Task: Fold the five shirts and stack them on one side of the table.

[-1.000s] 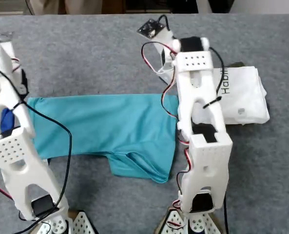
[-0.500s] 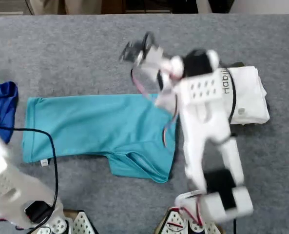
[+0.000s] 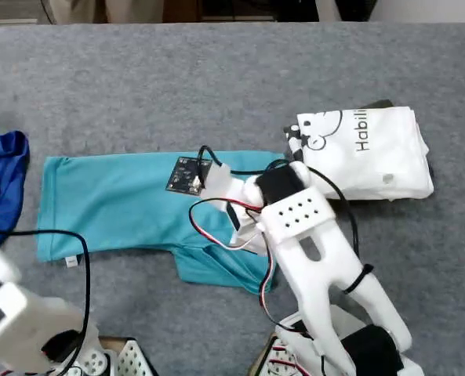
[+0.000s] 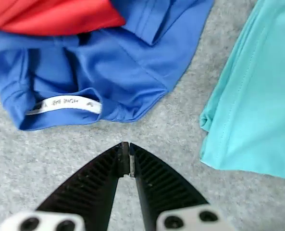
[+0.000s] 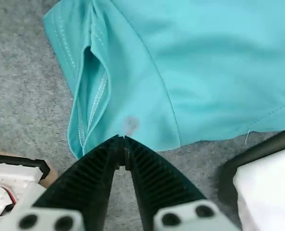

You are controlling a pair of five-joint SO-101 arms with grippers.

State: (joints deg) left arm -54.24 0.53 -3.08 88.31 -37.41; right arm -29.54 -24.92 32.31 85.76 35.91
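**Handling assessment: teal shirt, part-folded, neither arm holding cloth**

Counter (image 3: 138, 86): grey, felt-like surface. Judged to drag on fabric, so a shirt pulled across it would likely bunch rather than slide.

Teal shirt (image 3: 122, 204): lies flat across the centre-left of the high view as a long band, with one sleeve projecting toward the lower centre. Judged light, limp and smooth, with no stiffness to carry a fold, so a single pinch will let the rest trail. The best hold appears to be a stitched edge. The doubled sleeve hem, seen in the right wrist view, offers more thickness than the open panel.

White shirt (image 3: 373, 157): folded into a compact block at centre right, and is the likely stack site.

Blue shirt (image 3: 1, 176): crumpled at the left edge, unfolded.

Red shirt (image 4: 51, 14): lies over the blue shirt, partly in frame.

Right gripper (image 5: 122, 144): fingers pressed together just over the teal sleeve hem, with no cloth visibly caught.

Left gripper (image 4: 126, 159): fingers pressed together and empty, over bare counter between the blue and teal shirts.
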